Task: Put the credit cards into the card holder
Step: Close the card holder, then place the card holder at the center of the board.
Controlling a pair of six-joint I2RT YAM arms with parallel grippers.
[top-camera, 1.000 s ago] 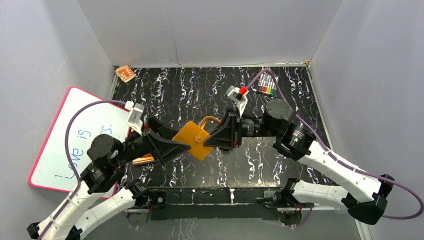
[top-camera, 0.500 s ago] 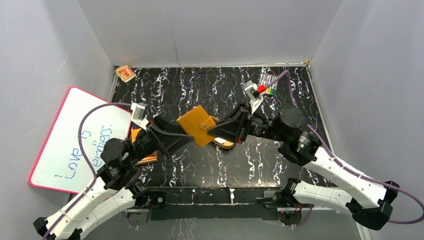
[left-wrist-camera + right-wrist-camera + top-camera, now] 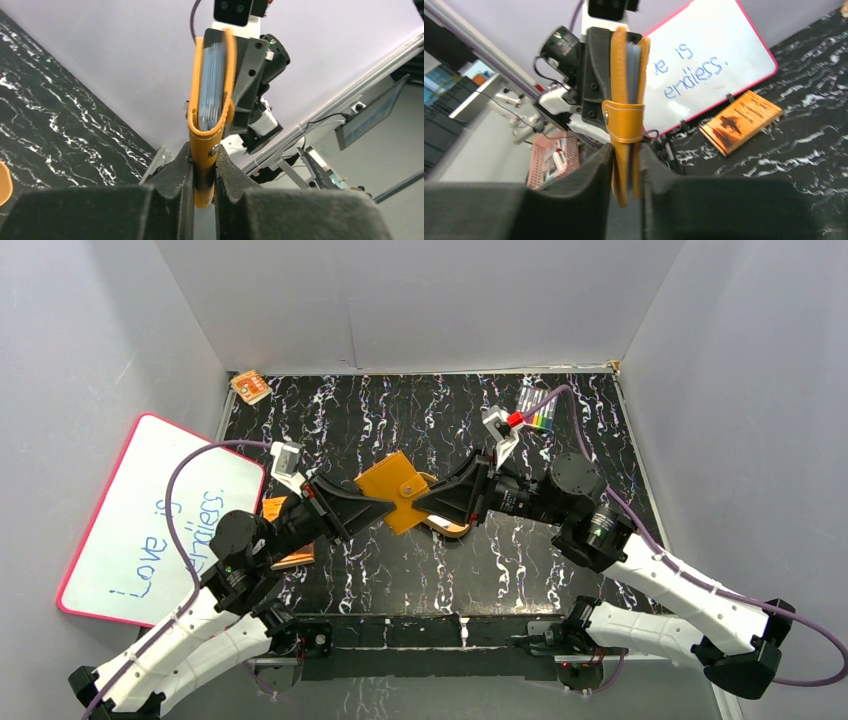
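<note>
Left hand (image 3: 383, 508), right hand (image 3: 421, 503) clamp card holder (image 3: 393, 483) midair, opposite ends.

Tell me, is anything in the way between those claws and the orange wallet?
Nothing visible is. The left gripper and the right gripper each pinch an edge of the card holder, held up between them above the table.

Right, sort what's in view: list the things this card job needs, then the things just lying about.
Job in hand:
- card holder, clamped between left gripper and right gripper
- credit cards: none visible

Lying about:
- whiteboard
- orange booklet
- tan tray
- coloured pens
- small orange item
</note>
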